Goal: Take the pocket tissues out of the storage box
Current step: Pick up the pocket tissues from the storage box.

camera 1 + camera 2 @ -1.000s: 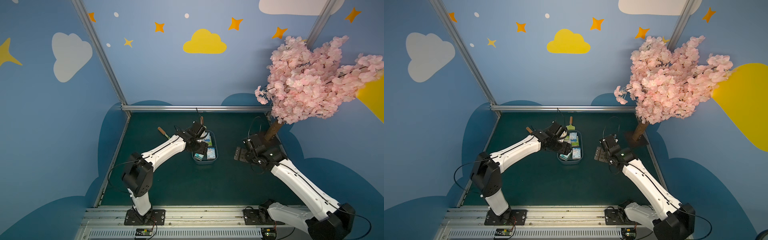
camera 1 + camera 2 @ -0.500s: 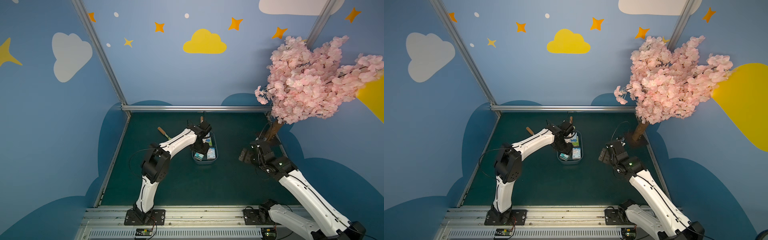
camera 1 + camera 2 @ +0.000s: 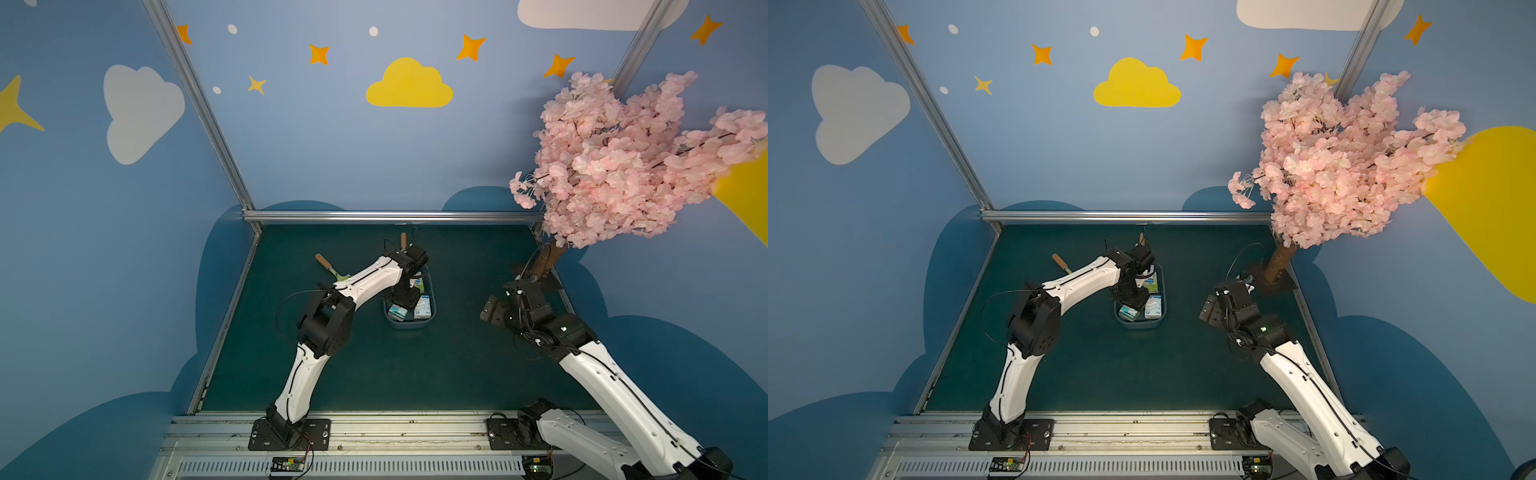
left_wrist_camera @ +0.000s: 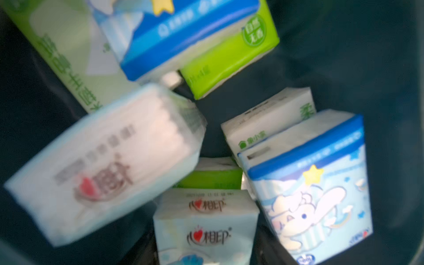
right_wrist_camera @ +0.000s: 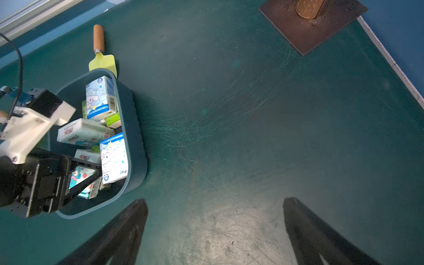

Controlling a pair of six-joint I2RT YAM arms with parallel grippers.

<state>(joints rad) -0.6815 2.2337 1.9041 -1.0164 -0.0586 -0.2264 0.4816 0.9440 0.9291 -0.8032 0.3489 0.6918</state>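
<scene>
The storage box (image 3: pixel 409 326) (image 3: pixel 1140 325) is a dark slate-blue tray on the green mat, also seen from the right wrist (image 5: pixel 135 137). Several pocket tissues lie jumbled in it: a blue cartoon packet (image 5: pixel 113 158) (image 4: pixel 309 188), a white one (image 5: pixel 80 133) (image 4: pixel 107 160) and a green one (image 4: pixel 229 57). My left gripper (image 3: pixel 401 301) (image 3: pixel 1129 301) (image 5: pixel 85 176) points down into the box, part open among the packets. My right gripper (image 3: pixel 490 309) (image 3: pixel 1208 309) (image 5: pixel 214 200) hovers open over bare mat to the right of the box.
A yellow-green toy trowel (image 5: pixel 102 60) lies against the box's far end. Another wooden-handled tool (image 3: pixel 328 266) lies to the left, partly under the left arm. The pink blossom tree (image 3: pixel 623 166) stands on a dark base plate (image 5: pixel 312 25) at the back right.
The left arm's elbow has swung right toward the box, and its gripper now points steeply down into it. The right arm's elbow has drawn back; its gripper has barely moved.
</scene>
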